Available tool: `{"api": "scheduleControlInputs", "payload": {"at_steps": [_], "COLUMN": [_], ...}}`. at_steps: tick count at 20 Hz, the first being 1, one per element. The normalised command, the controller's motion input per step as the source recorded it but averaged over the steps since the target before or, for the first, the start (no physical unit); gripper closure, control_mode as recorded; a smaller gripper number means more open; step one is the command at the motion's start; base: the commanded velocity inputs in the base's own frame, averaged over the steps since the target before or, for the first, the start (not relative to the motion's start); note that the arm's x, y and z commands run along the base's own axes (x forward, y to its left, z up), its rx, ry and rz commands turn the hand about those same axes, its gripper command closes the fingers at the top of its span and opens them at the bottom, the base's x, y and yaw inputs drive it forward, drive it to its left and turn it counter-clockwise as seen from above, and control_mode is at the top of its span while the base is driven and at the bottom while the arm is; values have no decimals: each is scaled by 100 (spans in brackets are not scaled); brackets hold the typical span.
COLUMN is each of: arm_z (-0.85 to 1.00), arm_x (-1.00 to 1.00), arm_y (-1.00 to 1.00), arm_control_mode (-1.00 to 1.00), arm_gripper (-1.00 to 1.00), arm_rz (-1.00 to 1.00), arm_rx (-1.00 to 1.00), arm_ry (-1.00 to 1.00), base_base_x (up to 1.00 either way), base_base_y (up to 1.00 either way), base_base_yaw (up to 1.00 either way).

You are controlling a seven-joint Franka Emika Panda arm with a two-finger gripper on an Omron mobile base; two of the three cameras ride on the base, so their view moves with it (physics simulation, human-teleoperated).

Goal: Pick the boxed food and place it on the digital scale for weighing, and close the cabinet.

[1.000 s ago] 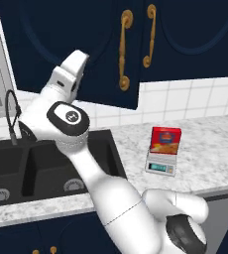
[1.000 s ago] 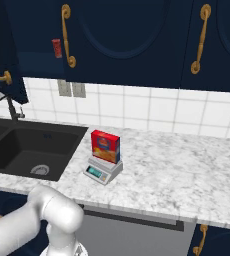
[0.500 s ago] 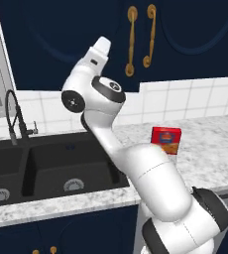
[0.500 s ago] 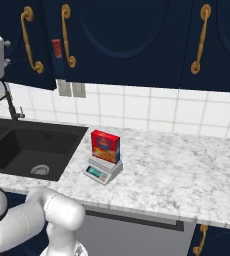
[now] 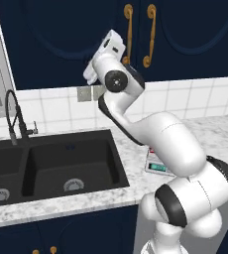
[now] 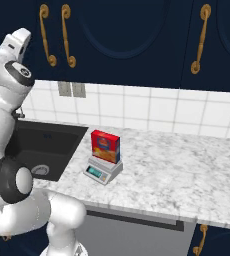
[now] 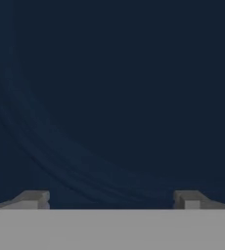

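The boxed food (image 6: 105, 146) stands upright on the digital scale (image 6: 103, 170) on the marble tabletop (image 6: 187, 170), right of the sink (image 6: 42, 147). The end effector (image 7: 109, 199) is raised well above and left of it, fingers (image 7: 33, 198) spread wide and empty, facing the closed cabinet (image 7: 109, 88) door. The box's print is too small to read.

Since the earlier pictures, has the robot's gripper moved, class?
Yes. In the left base view the gripper has swung right and up, from above the sink toward the cabinet handles.
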Motion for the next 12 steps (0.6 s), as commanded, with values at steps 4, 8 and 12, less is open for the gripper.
{"api": "scheduleControlInputs", "payload": {"at_steps": [4,8,12], "arm_z": [0,-18,-33], "arm_x": [100,89,46], "arm_y": [-2,0,-3], "arm_control_mode": [-100,-100,-100], "arm_gripper": [-100,-100,-100], "arm_rz": [24,19,14], "arm_rx": [0,0,0], "arm_ry": [12,14,25], "base_base_x": [0,0,0], "base_base_y": [0,0,0], "base_base_yaw": [0,0,0]}}
